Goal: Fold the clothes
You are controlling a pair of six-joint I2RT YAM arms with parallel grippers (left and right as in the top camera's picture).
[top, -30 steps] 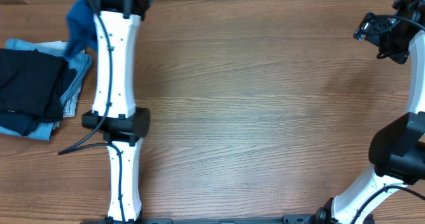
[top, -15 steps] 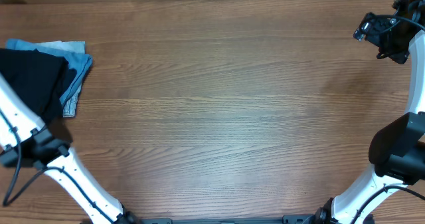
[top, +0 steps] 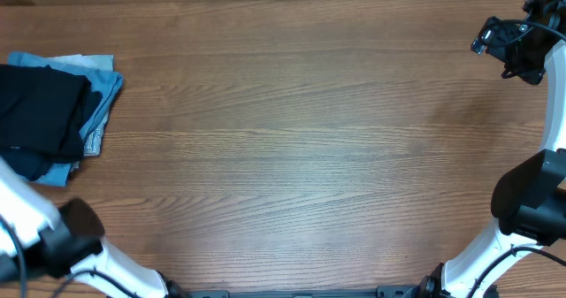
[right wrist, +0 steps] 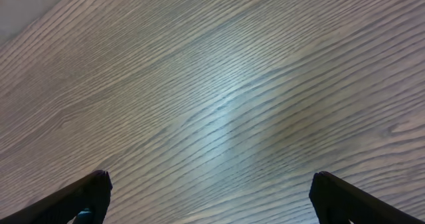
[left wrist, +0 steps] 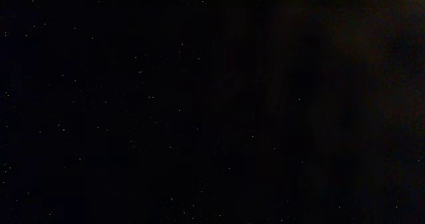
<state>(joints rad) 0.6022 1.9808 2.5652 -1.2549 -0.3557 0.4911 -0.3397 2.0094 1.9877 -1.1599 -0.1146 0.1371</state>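
The clothes are out of view in both wrist views. The left wrist view is wholly black and shows neither fingers nor fabric. Of my left arm (top: 55, 238), only a white link and a black joint show, at the bottom left corner of the overhead view; its gripper is off the frame. My right gripper (top: 506, 47) hangs at the far right back of the table, open. In the right wrist view the right gripper (right wrist: 211, 189) has its dark fingertips (right wrist: 94, 187) wide apart over bare wood, with nothing between them.
A folded black garment (top: 40, 112) lies on a folded pale light-blue garment (top: 104, 90) at the table's left edge. The right arm's base (top: 390, 294) stands at the lower right. The wooden table (top: 292, 139) fills the rest of the view.
My left arm, which reached up the left side with blue cloth at its gripper, has swung out to the bottom left corner. The blue cloth has left the view. The right arm has not moved.
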